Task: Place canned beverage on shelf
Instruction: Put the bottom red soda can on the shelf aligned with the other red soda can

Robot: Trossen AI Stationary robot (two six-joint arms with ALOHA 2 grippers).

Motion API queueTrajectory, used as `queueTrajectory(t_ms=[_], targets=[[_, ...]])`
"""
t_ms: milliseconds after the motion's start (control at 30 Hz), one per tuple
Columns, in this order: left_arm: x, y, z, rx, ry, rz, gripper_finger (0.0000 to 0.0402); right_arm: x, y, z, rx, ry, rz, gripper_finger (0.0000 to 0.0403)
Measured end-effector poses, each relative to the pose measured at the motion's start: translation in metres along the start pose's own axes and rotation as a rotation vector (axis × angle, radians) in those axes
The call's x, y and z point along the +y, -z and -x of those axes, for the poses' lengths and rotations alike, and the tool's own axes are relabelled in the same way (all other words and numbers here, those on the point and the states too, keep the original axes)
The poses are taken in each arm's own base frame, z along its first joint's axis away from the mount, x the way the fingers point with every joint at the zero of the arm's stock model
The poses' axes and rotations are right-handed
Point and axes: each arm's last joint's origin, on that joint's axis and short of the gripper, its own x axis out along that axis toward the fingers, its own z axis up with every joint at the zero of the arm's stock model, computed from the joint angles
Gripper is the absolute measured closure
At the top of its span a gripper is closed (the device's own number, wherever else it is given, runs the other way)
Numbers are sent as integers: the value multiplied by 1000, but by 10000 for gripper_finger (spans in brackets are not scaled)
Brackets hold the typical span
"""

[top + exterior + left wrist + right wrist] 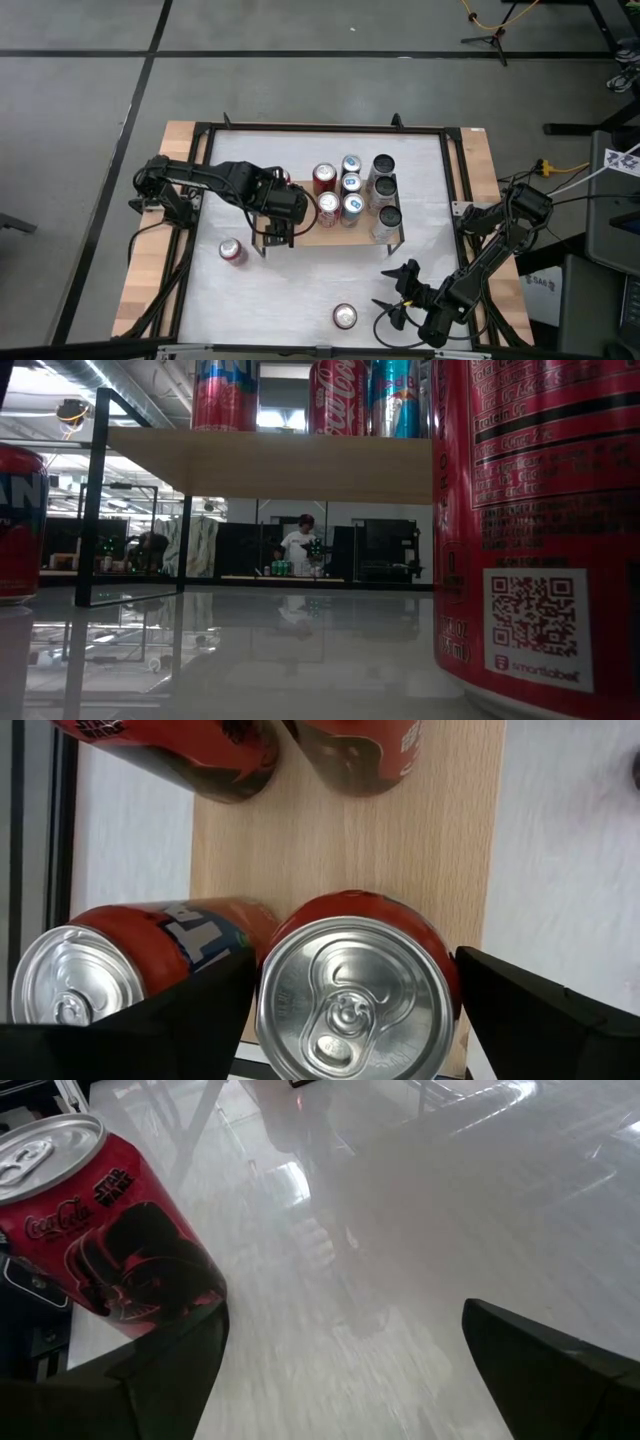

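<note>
The red can that the left pincer is dealing with stands upright on the shelf, at the left end of its wooden board, a little left of the middle of the high view. In the left wrist view its silver lid sits between the two dark fingers, which are spread to either side of it; whether they press its sides I cannot tell. Just beside it, under the left finger, is a second red can with blue lettering, and two more red cans show at the upper edge of that frame.

In the high view the left pincer hangs over that left end of the shelf, hiding the can below it. To its right on the board stand other cans in rows: red ones, blue ones and dark ones.

On the white table off the shelf, one red can stands left of centre by the shelf's lower left corner, and another stands near the bottom middle of the frame.

The right pincer waits at the lower right of the table, fingers spread with nothing between them; the right wrist view shows the bottom-middle can, a red cola can, close beside its left finger.

In the low view a person stands far back in the room.
</note>
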Motion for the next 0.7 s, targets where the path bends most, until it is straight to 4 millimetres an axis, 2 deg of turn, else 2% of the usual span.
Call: queueTrajectory(t_ms=[567, 700], targets=[[0, 0, 0, -3, -5, 0, 72, 0, 0, 0, 0, 0, 0, 10], [2, -2, 9, -35, 3, 9, 72, 0, 0, 0, 0, 0, 1, 10]])
